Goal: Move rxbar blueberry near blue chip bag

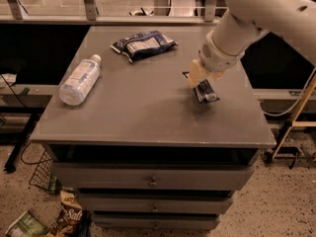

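Note:
The rxbar blueberry, a small dark navy bar, sits in my gripper over the right side of the grey table. The gripper's cream fingers are closed on the bar's upper end, and the bar sticks out below them toward the front right. The blue chip bag, dark blue with a white panel, lies flat at the back centre of the table, up and to the left of the gripper. My white arm comes in from the upper right.
A clear water bottle lies on its side at the table's left. The table has drawers in front. Snack bags and a wire basket lie on the floor at lower left. A railing runs behind the table.

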`<act>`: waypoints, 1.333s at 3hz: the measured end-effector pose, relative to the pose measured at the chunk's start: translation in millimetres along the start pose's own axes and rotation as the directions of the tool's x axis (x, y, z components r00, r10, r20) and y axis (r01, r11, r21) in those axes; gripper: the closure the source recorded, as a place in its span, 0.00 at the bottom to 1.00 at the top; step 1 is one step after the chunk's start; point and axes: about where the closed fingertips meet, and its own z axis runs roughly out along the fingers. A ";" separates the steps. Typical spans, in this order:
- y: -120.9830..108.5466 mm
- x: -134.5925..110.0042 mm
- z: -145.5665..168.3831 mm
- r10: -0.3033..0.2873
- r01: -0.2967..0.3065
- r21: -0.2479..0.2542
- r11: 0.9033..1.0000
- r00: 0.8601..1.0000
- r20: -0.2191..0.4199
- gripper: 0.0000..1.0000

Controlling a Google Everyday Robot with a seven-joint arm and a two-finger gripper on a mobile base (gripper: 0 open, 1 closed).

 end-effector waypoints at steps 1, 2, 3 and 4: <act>3.1 -30.5 -18.8 -0.125 0.128 -0.027 0.991 0.988 0.086 1.00; 3.1 -30.5 -18.8 -0.125 0.128 -0.027 0.991 0.988 0.086 1.00; 16.4 -57.3 -1.4 -0.146 0.146 0.004 0.989 0.983 0.108 1.00; 33.2 -94.5 16.9 -0.178 0.178 0.017 0.984 0.974 0.141 1.00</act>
